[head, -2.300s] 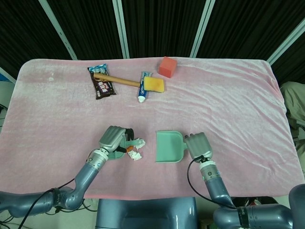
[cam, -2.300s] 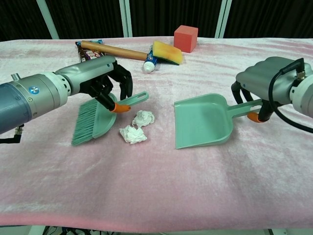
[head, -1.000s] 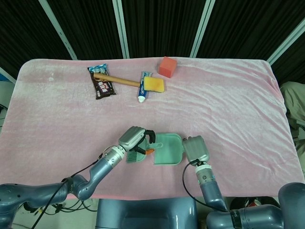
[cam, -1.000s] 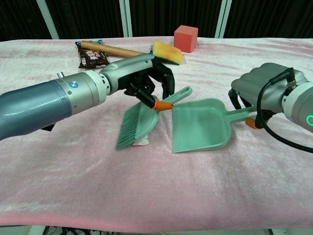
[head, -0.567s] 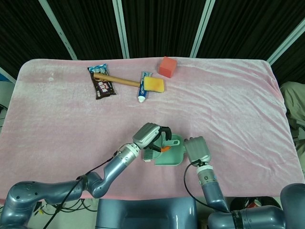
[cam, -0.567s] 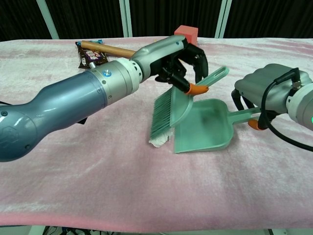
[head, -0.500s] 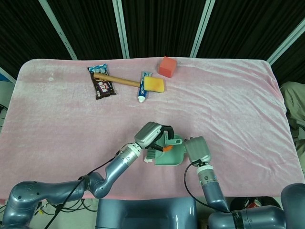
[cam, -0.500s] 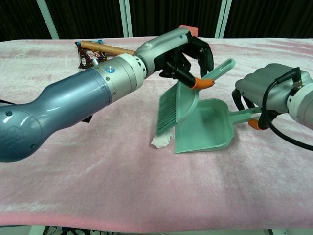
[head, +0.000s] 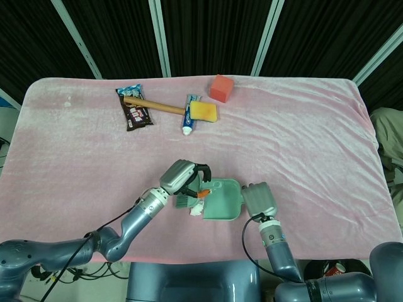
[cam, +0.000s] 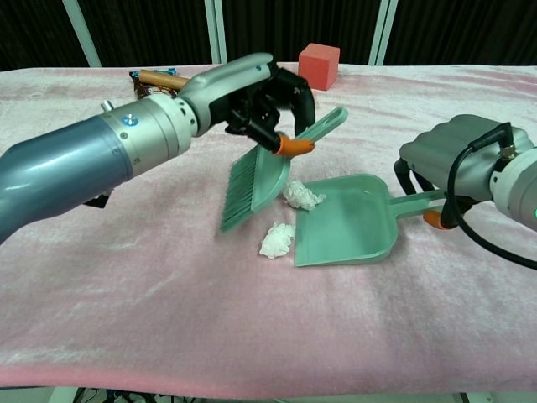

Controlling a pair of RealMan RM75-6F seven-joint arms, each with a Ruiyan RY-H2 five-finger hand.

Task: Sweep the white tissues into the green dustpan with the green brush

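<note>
Left hand (cam: 260, 96) grips the green brush (cam: 256, 178); right hand (cam: 449, 155) holds the green dustpan (cam: 348, 222) handle; two white tissues (cam: 277, 239) lie at its left lip.

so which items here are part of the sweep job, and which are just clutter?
Job:
- green plastic brush, held by left hand
- green plastic dustpan, handle held by right hand
- two crumpled white tissues, at the pan's mouth

Clutter, far side of pink cloth:
- red cube
- yellow sponge
- toothpaste tube
- wooden stick
- dark snack packet
</note>
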